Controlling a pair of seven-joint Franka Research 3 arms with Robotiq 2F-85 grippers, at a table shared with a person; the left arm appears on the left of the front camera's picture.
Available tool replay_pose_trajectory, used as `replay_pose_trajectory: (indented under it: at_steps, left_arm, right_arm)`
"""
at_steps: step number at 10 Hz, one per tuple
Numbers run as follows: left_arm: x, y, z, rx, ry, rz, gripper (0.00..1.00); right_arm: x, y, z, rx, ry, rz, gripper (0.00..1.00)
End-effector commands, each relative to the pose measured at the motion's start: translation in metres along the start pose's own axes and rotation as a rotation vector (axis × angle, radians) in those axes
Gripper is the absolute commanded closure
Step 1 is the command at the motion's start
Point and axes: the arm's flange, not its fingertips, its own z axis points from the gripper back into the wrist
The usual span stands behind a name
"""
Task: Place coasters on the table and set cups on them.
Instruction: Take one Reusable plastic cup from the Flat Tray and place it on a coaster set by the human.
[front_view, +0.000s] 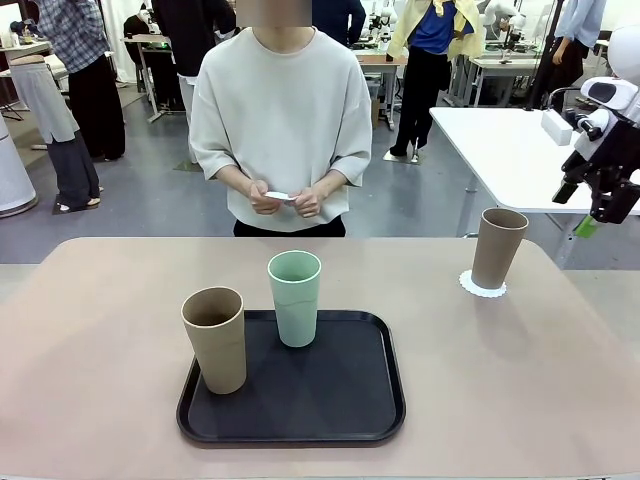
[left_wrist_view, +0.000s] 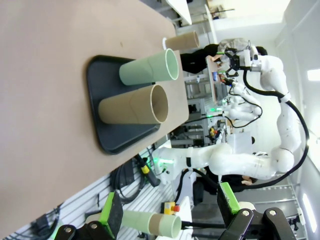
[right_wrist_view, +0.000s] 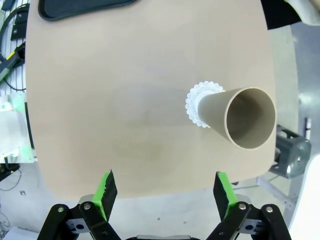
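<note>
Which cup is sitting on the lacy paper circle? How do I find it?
Start at the wide beige-pink table and look to the far right of the black rounded tray. A tall tan-brown tumbler stands there alone. Unlike the tan tumbler and mint green tumbler on the tray, it sits on a white scalloped paper doily.

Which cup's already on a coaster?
The tan cup at right, on the white coaster; the other tan cup and the mint cup stand on the black tray.
</note>
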Motion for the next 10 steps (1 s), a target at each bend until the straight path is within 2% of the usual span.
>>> replay_pose_trajectory:
  at_steps: [1, 7, 8, 10]
  left_arm:
    - [-0.001, 0.0, 0.002, -0.012, -0.004, -0.007, 0.0]
    - [-0.001, 0.0, 0.002, -0.012, -0.004, -0.007, 0.0]
    - [-0.001, 0.0, 0.002, -0.012, -0.004, -0.007, 0.0]
    - [-0.001, 0.0, 0.002, -0.012, -0.004, -0.007, 0.0]
  right_arm:
    - [0.001, -0.002, -0.001, -0.014, 0.0, -0.018, 0.0]
    - [0.0, 0.0, 0.0, 0.0, -0.001, 0.0, 0.0]
    - [0.02, -0.003, 0.007, -0.36, -0.263, -0.738, 0.0]
    - [0.04, 0.018, -0.014, -0.349, -0.068, -1.014, 0.0]
